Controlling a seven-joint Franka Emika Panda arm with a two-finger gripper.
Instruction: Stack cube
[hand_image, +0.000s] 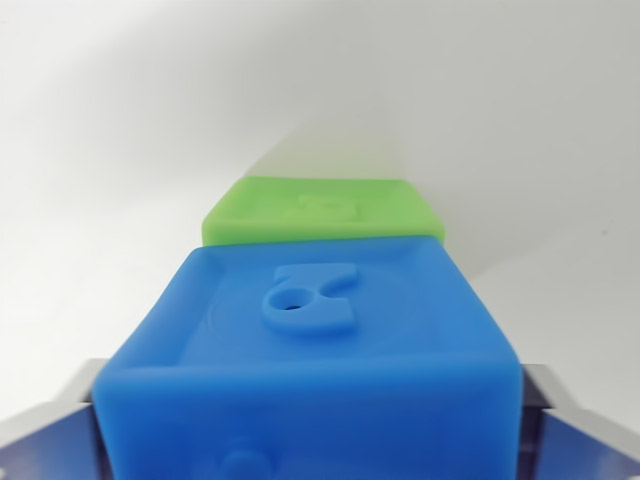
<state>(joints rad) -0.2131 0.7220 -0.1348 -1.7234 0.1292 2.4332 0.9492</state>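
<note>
Here I see blue cube (310, 350) filling lower frame of wrist view, clamped between grey fingers (55, 425) at its left and right sides. Raised figure with small hole faces camera. No long axis to speak of; sides look equal. Green cube (322, 208) lies just beyond it, partly hidden behind blue top edge; whether they touch, I can't tell. White tabletop (120, 120) all around.

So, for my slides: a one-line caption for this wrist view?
Gripper holding a blue cube close to a green cube on a white surface.
</note>
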